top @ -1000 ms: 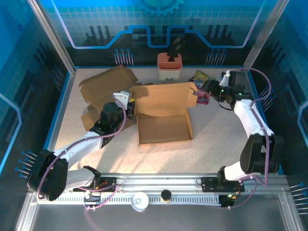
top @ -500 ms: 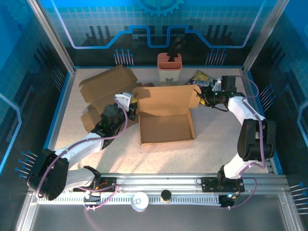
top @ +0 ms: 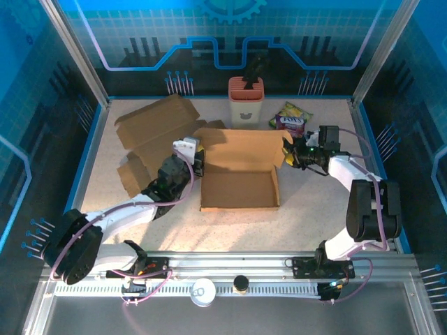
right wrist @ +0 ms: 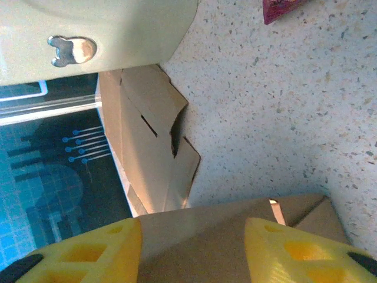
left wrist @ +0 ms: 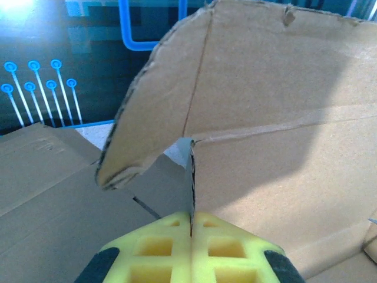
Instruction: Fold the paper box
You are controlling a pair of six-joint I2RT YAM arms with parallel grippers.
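Note:
The brown paper box (top: 239, 187) lies open in the middle of the table, its lid panel (top: 244, 149) raised at the back. My left gripper (top: 196, 159) is at the box's left back corner, shut on the thin edge of the left side flap (left wrist: 191, 171), which stands upright between the yellow pads (left wrist: 159, 236). The raised lid (left wrist: 277, 88) spreads above and to the right. My right gripper (top: 288, 155) is at the box's right side with its jaws apart. A flat cardboard panel of the box (right wrist: 235, 221) spans the gap between its yellow fingers (right wrist: 100, 247).
A second flattened cardboard box (top: 154, 125) lies at the back left, also showing as cardboard (right wrist: 147, 147) in the right wrist view. An orange and white holder (top: 246, 98) stands at the back centre. Snack packets (top: 292, 118) lie at the back right. Blue walls enclose the table.
My right gripper has come in from the back right to the box's right side. The box is in about the same place, its lid still raised. My left gripper has moved slightly, still holding the flap.

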